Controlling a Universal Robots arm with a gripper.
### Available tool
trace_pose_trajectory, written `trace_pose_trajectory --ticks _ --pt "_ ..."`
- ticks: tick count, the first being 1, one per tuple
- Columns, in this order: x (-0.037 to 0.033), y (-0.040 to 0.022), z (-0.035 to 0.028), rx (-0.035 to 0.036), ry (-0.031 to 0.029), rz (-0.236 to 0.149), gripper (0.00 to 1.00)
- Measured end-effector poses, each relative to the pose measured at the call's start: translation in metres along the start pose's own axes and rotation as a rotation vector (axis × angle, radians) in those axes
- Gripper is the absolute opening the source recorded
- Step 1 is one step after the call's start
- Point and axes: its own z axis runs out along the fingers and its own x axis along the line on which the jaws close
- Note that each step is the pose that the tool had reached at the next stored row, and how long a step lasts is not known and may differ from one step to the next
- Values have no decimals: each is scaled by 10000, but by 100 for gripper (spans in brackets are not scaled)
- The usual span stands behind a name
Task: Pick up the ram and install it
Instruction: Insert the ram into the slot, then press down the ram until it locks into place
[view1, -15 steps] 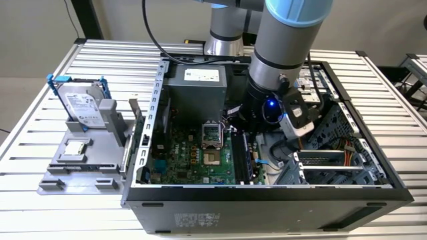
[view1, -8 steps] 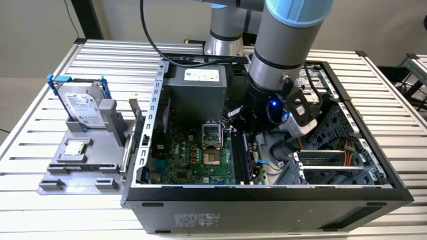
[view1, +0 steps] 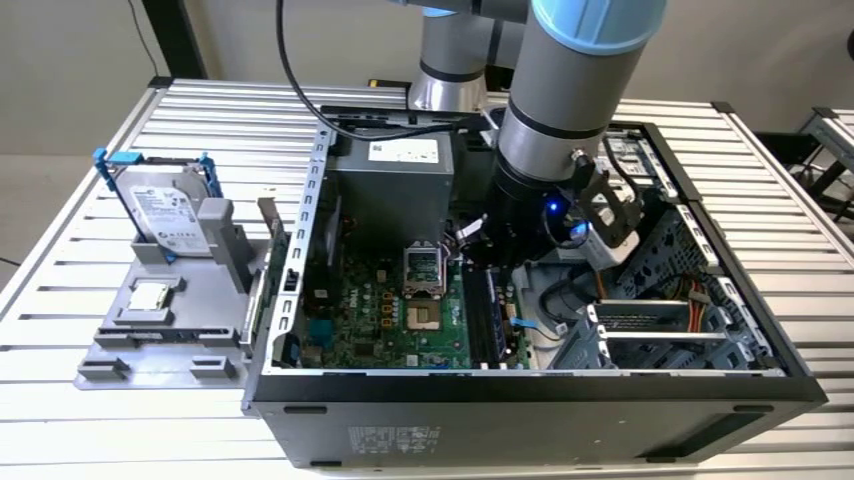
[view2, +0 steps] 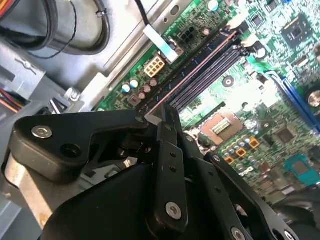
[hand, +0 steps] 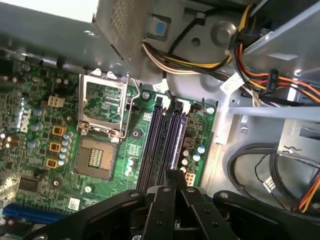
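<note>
The ram (view1: 483, 315) is a thin dark stick standing on edge along the memory slots (hand: 157, 145) at the motherboard's edge, inside the open computer case (view1: 534, 400). In both wrist views it shows edge-on as a narrow line (view2: 200, 70) (hand: 176, 140) running out from the fingertips. My gripper (view1: 494, 268) (view2: 167, 114) (hand: 175, 174) reaches down into the case right over those slots, its black fingers closed together on the stick. Whether the ram sits fully in a slot is hidden.
An open CPU socket (hand: 105, 100) lies beside the slots. Cable bundles (hand: 260, 70) and drive bays crowd the case's other side. At the exterior view's left a grey fixture (view1: 160, 340) holds the silver hard drive (view1: 167, 210) and a small square chip (view1: 150, 295) on the slatted table (view1: 80, 430).
</note>
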Motion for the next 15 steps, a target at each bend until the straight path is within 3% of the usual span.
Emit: trace_pose_trajectory --ticks 15 --pt "0 0 0 -11 17 -937 0"
